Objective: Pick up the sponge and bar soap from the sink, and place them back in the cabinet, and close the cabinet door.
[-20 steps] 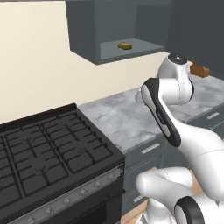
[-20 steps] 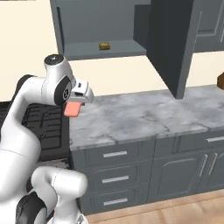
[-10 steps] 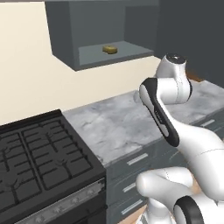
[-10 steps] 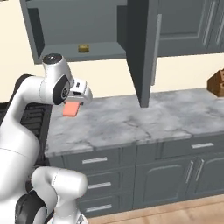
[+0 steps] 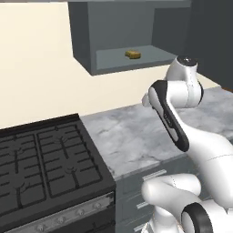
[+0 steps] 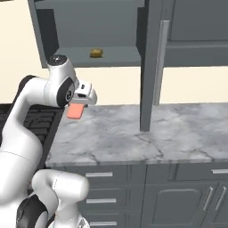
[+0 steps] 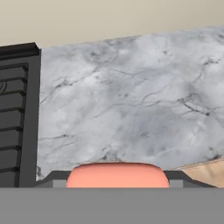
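My gripper [image 6: 76,108] is shut on the bar soap [image 6: 75,112], a flat pink-red bar hanging from the hand above the left end of the marble counter. The hand view has the bar soap [image 7: 117,176] between the two dark fingertips [image 7: 51,179], with the counter below. The yellow-brown sponge [image 5: 133,54] lies on the shelf inside the open cabinet [image 5: 109,66]. From the right, the sponge [image 6: 96,53] sits up and to the right of the hand in the cabinet [image 6: 120,57]. The cabinet door [image 6: 150,67] stands open, edge-on, its bar handle on its right side. The sink is out of view.
A black gas stove [image 5: 43,164] adjoins the counter [image 5: 132,136] on the left. Grey base drawers [image 6: 111,191] run under the counter [image 6: 147,138]. The open door hangs over the middle of the counter, right of the hand.
The whole picture has shifted in both base views, so the base has driven along the counter. The arm keeps its pose with the soap in the gripper.
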Controlling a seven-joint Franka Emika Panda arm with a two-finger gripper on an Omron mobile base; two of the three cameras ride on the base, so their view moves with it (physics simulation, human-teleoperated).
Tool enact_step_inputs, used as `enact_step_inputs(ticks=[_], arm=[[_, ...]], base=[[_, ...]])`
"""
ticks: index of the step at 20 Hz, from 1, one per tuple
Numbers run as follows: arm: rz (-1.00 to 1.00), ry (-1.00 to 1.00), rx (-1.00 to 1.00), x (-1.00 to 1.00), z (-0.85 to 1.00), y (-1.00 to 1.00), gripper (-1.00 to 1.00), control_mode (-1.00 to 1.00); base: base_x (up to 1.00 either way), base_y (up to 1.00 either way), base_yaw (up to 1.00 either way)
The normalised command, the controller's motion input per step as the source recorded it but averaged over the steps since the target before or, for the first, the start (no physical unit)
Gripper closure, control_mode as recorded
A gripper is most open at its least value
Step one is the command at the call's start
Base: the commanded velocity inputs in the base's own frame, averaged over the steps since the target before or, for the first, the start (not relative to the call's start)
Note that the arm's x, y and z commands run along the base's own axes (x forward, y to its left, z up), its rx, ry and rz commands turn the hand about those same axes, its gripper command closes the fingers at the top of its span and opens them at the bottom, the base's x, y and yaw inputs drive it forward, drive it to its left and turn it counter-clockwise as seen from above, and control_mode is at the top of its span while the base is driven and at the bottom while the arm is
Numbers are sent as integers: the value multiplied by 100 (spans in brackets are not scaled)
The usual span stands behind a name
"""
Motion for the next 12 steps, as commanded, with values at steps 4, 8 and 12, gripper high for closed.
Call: enact_step_inputs(ticks=[4,8,12], arm=[[0,0,0,0,0,0,100,100],[0,0,0,0,0,0,100,100],[0,0,0,0,0,0,100,100]], base=[[31,-18,23],[18,-14,13],[49,-25,19]])
